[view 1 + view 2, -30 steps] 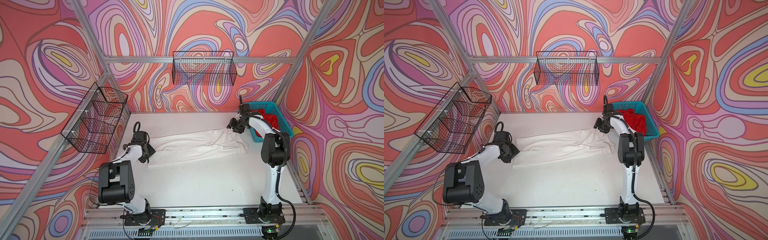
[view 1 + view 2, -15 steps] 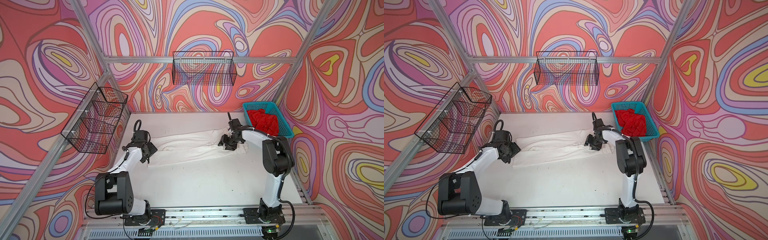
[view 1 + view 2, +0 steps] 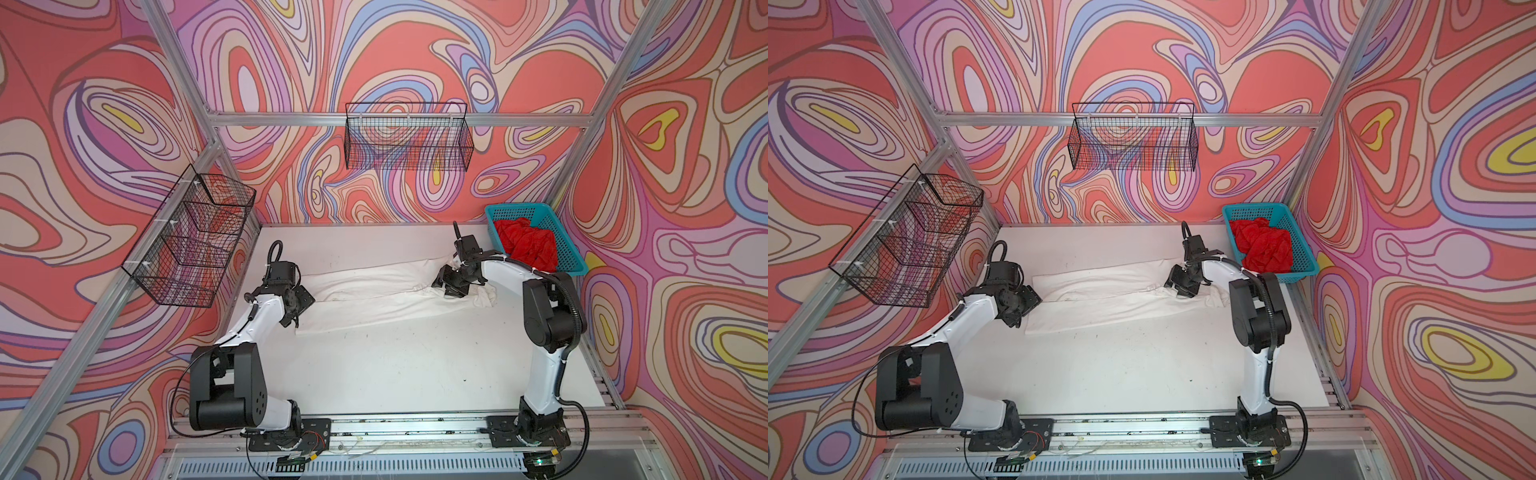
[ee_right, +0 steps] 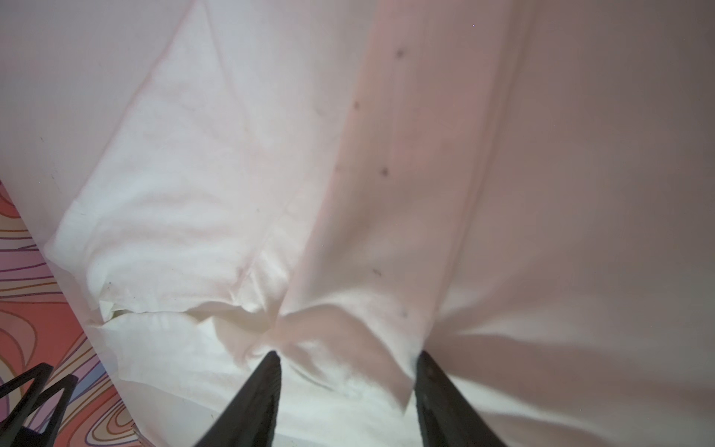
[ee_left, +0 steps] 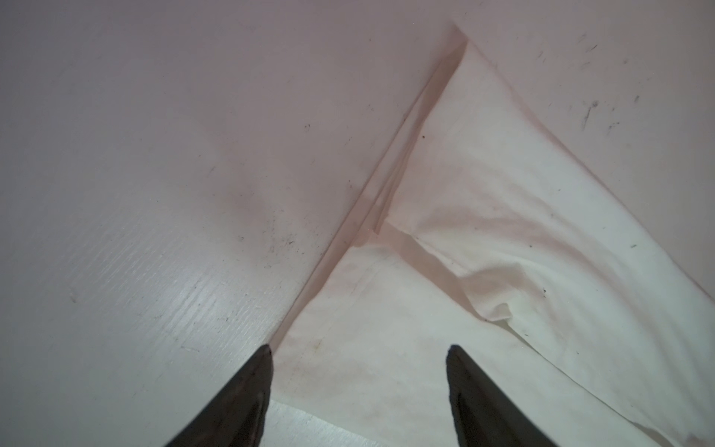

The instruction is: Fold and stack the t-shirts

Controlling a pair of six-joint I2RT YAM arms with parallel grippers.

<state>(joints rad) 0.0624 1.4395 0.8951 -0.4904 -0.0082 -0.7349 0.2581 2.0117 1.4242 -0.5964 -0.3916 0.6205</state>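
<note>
White shirt (image 3: pixel 374 291) flat — red shirt (image 3: pixel 528 247) basketed

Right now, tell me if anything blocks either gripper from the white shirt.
Nothing visible does. The left gripper is open over one end of the white shirt; the right gripper is open over the bunched other end. The red shirt sits apart in the basket.

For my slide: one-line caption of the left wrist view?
Open left gripper poised over the white t-shirt edge on the table.
</note>
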